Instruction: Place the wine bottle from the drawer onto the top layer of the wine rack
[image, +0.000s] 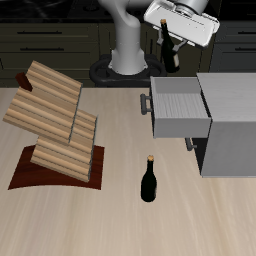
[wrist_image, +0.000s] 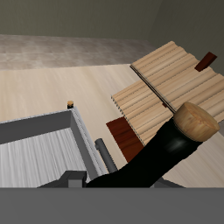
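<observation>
The wine bottle (image: 170, 48) is held aloft in the gripper (image: 172, 36), well above the table (image: 120, 225) and behind the drawer (image: 180, 108), w/ the neck pointing up-ish and tilted. In the wrist view the bottle (wrist_image: 162, 153) is seen lengthwise from the pincer outward, its dark body filling the foreground and the tan cork (wrist_image: 196, 121) at the far end, overlapping the view of the rack beyond. The pincer is clenched on the bottle body; the fingers themselves show below the white gripper housing in the exterior view.

The drawer is pulled out from the grey cabinet (image: 230, 125), its ribbed floor bare, dark bar handle (image: 146, 104) on the front face. In the wrist view a drawer corner (wrist_image: 52, 144) and the handle (wrist_image: 103, 156) are seen just beside the bottle.

The wine rack (image: 55, 120) stands well apart from the drawer, on the table's other side, on a dark red-brown base (image: 40, 178). The top layer of the wine rack (image: 52, 82) is a slanted pale slab, nothing resting on it.

A second bottle (image: 149, 182) stands upright on the table, nearer the front edge than the drawer, between rack and cabinet; only its cork tip (wrist_image: 69, 104) is visible in the wrist view.
</observation>
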